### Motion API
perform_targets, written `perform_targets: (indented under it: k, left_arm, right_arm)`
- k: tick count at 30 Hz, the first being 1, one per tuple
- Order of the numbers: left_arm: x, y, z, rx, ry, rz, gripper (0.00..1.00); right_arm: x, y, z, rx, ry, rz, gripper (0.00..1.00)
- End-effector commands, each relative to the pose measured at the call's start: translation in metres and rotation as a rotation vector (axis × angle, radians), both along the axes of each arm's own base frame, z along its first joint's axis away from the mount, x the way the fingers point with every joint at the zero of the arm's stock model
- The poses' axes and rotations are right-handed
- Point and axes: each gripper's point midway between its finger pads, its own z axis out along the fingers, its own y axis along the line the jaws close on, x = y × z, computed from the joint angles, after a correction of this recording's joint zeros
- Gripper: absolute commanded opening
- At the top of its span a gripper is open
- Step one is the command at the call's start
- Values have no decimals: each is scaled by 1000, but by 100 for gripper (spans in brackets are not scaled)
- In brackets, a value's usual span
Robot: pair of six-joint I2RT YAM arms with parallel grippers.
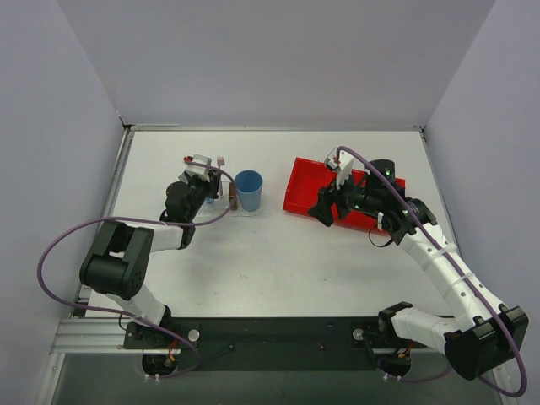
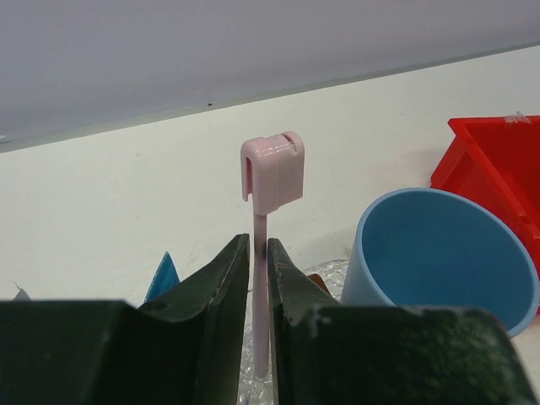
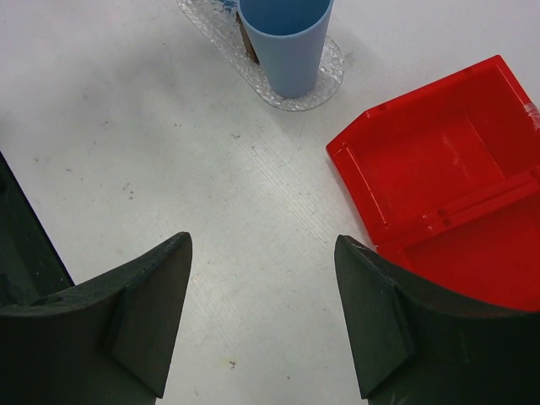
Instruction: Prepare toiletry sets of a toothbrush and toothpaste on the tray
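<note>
A pink-white toothbrush (image 2: 272, 173) stands upright, head up, with its lower end on the bumpy clear tray (image 2: 333, 272). My left gripper (image 2: 259, 249) straddles its handle, the jaws parted only slightly, with a thin dark gap beside the handle. From above, the toothbrush (image 1: 221, 160) shows at the left gripper (image 1: 216, 187), left of the blue cup. A bright blue toothpaste (image 2: 164, 277) tip shows left of the fingers. My right gripper (image 3: 261, 253) hangs open and empty over bare table. In the top view the right gripper (image 1: 325, 211) is at the red bin's front left corner.
A round blue cup (image 1: 249, 190) stands on the tray's right end, close to the toothbrush; it also shows as the cup (image 2: 443, 253) and the cup (image 3: 287, 42). The red two-compartment bin (image 1: 308, 190) lies at right, and the bin (image 3: 439, 177) looks empty. Grey walls enclose the table.
</note>
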Motion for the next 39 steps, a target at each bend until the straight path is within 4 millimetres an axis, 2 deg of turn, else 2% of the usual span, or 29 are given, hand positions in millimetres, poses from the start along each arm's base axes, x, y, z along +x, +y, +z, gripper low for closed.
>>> perform_targets:
  k: [1, 11, 16, 24, 33, 39]
  left_arm:
    - [9, -7, 16, 2, -44, -20, 25]
    - [6, -6, 16, 1, -46, -17, 25]
    - [2, -5, 25, -7, -59, -20, 31]
    - [-4, -2, 34, -11, -60, -13, 33]
    - [-11, 1, 45, -5, -68, -11, 45]
    - [-19, 1, 53, -4, -79, -23, 46]
  right_arm:
    - [0, 4, 14, 33, -47, 26, 63]
    - [0, 3, 13, 33, -45, 26, 63]
    - [0, 4, 14, 33, -43, 27, 63]
    - [0, 4, 14, 34, -41, 26, 63]
    - [-3, 2, 15, 35, -47, 25, 64]
    - [-3, 2, 15, 37, -48, 27, 64]
